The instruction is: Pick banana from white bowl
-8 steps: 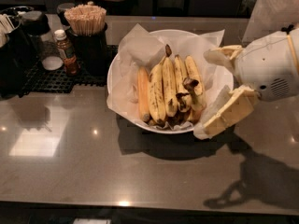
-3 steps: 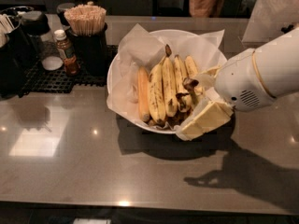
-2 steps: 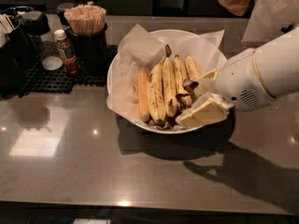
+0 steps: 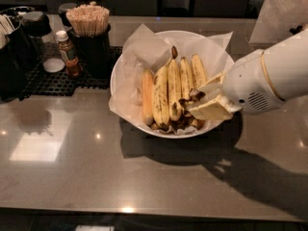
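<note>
The white bowl (image 4: pixel 117 70), lined with crinkled white paper, stands in the middle of the dark counter. Several yellow bananas lie side by side in it, with an orange-toned one (image 4: pixel 147 98) at the left. The rightmost banana (image 4: pixel 198 70) is speckled and runs down to blackened ends near the bowl's front right. My gripper (image 4: pixel 195 100) reaches in over the bowl's right rim. Its cream fingers (image 4: pixel 211 110) are apart, one above and one below those dark ends. I cannot tell the single loose banana apart from the bunch.
A black holder of wooden sticks (image 4: pixel 89 27) and a small sauce bottle (image 4: pixel 68 54) stand on a black mat (image 4: pixel 57 81) at the back left. Dark containers (image 4: pixel 14 42) sit at the far left. My white arm (image 4: pixel 274 73) covers the bowl's right side.
My gripper has moved left from beside the bowl, in over its right rim and down to the bananas' dark ends. Its fingers stand closer together than before.
</note>
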`<state>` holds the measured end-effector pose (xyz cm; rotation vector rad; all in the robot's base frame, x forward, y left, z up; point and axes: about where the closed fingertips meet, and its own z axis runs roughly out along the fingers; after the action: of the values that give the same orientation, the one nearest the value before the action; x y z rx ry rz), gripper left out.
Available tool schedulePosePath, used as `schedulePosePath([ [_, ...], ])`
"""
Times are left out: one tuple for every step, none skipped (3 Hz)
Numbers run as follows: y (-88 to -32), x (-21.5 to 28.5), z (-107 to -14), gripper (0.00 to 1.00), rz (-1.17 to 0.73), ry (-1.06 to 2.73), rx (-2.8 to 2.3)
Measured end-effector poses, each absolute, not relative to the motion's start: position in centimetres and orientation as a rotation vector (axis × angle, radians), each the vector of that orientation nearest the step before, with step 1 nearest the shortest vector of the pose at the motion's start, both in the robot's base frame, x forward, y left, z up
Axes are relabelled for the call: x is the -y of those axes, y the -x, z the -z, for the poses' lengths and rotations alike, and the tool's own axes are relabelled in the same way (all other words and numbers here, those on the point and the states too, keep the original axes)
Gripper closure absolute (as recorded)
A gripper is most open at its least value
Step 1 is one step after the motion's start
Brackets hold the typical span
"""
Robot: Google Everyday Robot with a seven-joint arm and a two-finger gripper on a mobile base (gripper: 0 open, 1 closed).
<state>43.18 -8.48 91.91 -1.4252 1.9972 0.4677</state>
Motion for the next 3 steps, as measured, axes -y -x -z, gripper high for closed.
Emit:
schedulePosePath([
  [-43.2, 8.5, -92.0, 1.00, -0.467, 1.425, -1.997],
  [-43.5, 9.0, -93.8, 1.00, -0.460, 1.402, -1.965],
  [-44.6, 9.3, -97.2, 1.00, -0.451, 1.403, -1.890],
])
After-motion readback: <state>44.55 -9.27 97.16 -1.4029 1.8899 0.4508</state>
